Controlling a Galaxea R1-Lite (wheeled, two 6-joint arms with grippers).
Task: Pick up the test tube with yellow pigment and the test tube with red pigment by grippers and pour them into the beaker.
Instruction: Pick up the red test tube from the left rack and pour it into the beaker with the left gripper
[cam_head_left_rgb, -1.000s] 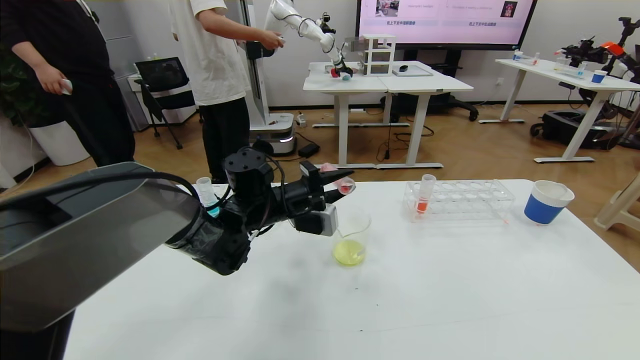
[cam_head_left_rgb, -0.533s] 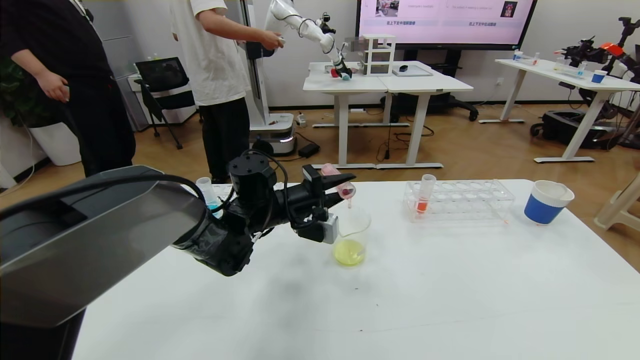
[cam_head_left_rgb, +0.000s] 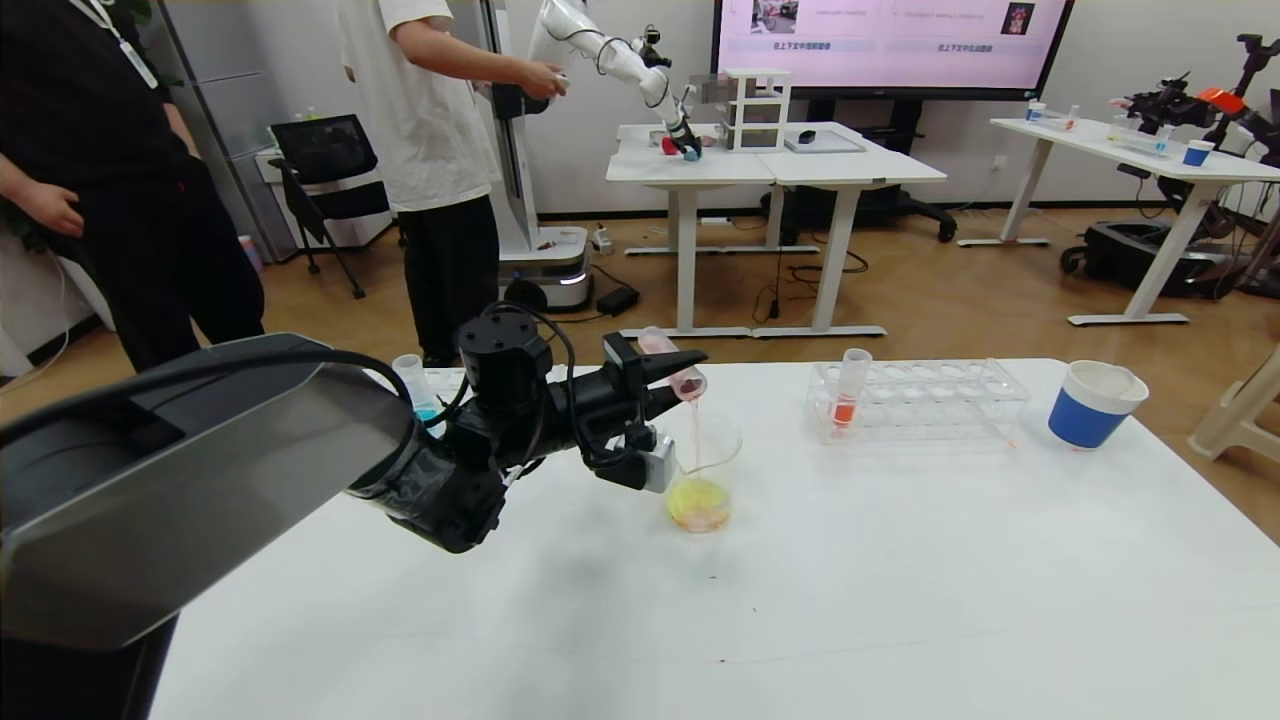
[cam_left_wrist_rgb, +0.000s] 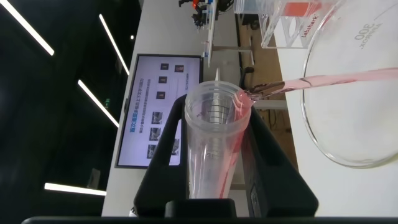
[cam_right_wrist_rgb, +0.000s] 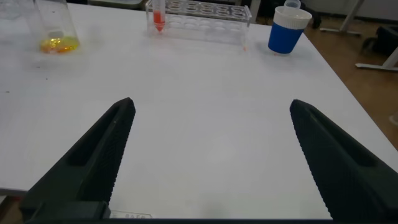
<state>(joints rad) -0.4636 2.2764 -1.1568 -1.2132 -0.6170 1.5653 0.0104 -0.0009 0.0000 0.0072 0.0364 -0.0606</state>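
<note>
I have the left gripper clamped on the red tube, mid-frame, tipped mouth-down so its stream falls into the beaker just below; the right gripper idles wide open.

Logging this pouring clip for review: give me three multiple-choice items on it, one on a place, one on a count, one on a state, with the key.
1. Where does the tilted test tube with red pigment sit?
A. above the beaker
B. in the rack
C. inside the paper cup

2. How many tubes stand in the clear rack?
A. none
B. one
C. three

3. What is the state of the right gripper?
A. shut on a tube
B. open, holding nothing
C. shut on the cup

Key:
1. A: the left gripper holds it over the beaker, a red stream falling in.
2. B: a single orange-red tube stands at one end.
3. B: its fingers are spread wide over the bare table.
</note>
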